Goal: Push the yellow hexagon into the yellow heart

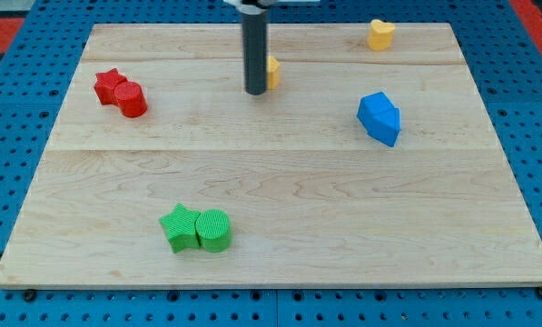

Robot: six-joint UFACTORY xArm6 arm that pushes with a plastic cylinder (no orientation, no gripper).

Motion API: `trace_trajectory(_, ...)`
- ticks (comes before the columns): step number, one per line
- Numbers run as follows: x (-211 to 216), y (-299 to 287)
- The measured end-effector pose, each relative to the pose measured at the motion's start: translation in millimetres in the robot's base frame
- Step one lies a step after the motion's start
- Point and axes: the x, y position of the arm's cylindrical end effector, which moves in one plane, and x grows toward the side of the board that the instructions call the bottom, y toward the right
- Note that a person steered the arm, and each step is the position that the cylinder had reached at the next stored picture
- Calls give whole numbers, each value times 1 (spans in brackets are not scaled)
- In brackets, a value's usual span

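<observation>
— Contact first: where does your tool sit against the yellow hexagon [272, 71]?

— My tip [255, 92] stands just on the view's left of it, touching or nearly so; the rod hides most of the block. The tool is a bare rod with nothing to open or shut, and it holds nothing.

— And the yellow heart [380, 34]?

— Well off to my tip's right in the view and a little toward the top, near the counter's far edge. I judge the push should run rightward and slightly upward, with my tip kept behind the hexagon's middle so it doesn't spin off sideways.

— What about the counter [280, 209] itself?

— Pale wood, smooth, on a blue pegboard. The lane to the heart looks open. The blue block [379, 118] lies right and below my tip, clear of that line. The red blocks [120, 93] sit to my left, the green blocks [196, 228] well below.
</observation>
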Motion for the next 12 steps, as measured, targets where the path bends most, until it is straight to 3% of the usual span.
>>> trace_trajectory(1, -26, 3)
trace_trajectory(4, -94, 111)
trace_trajectory(6, -66, 62)
trace_trajectory(7, -41, 74)
trace_trajectory(8, -43, 101)
trace_trajectory(10, -86, 128)
trace_trajectory(12, -72, 160)
